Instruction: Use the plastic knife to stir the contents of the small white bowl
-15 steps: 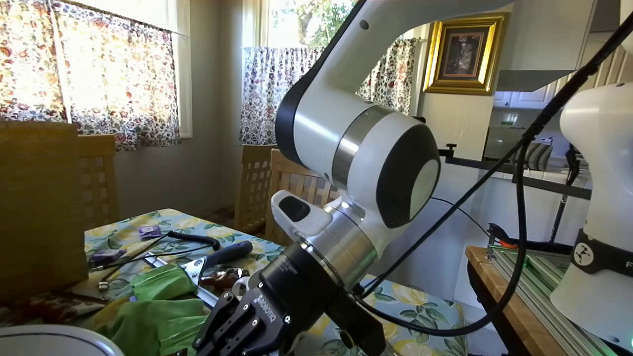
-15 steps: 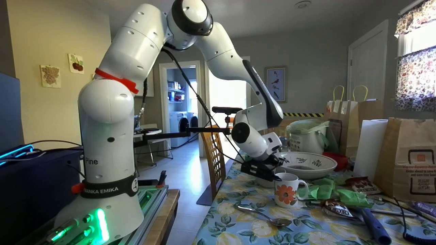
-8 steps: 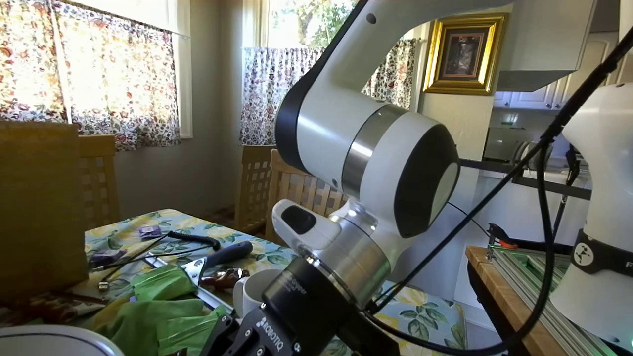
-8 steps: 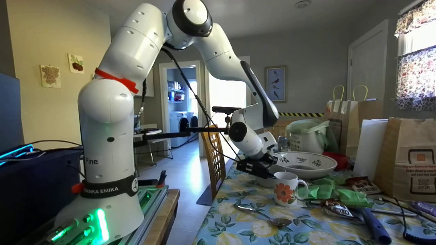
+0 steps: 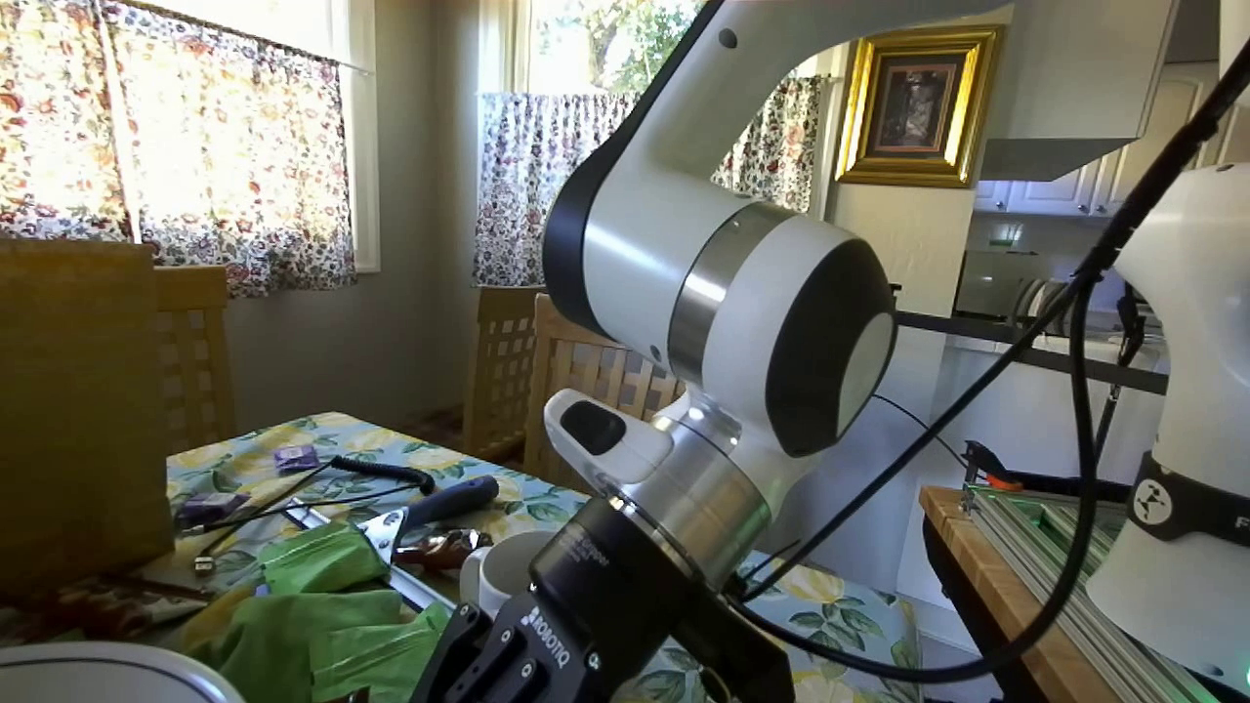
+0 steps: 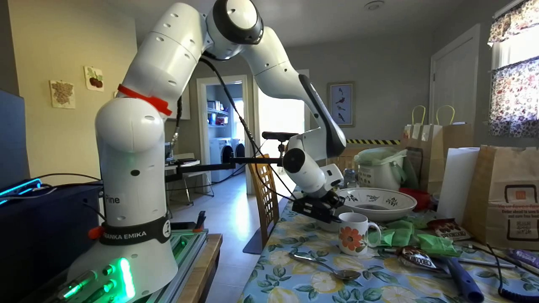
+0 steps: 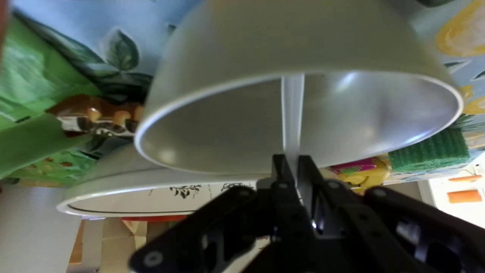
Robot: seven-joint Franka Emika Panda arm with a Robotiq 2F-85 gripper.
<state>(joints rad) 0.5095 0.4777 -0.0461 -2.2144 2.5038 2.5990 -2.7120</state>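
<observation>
Only the wrist view shows the plastic knife [image 7: 292, 113], pinched in the tool [image 7: 291, 163] and reaching ahead of it into the small white bowl [image 7: 227, 53]. An exterior view adds a flowered mug [image 6: 353, 235] just beside the tool and, farther off, a spoon [image 6: 346, 275].

Knife [image 7: 292, 113], clasped in tool [image 7: 292, 163] at lower centre of wrist view, reaches into small bowl [image 7: 273, 45] above; large bowl [image 7: 113, 174] sits lower left, wrapper [image 7: 98, 113] at left. In an exterior view, mug [image 6: 353, 237] stands on worktop [image 6: 290, 277] right of centre: spoon [image 6: 346, 275] before it, small bowl behind and left, large bowl behind, paper bag [image 6: 513, 185] at right edge of frame.
</observation>
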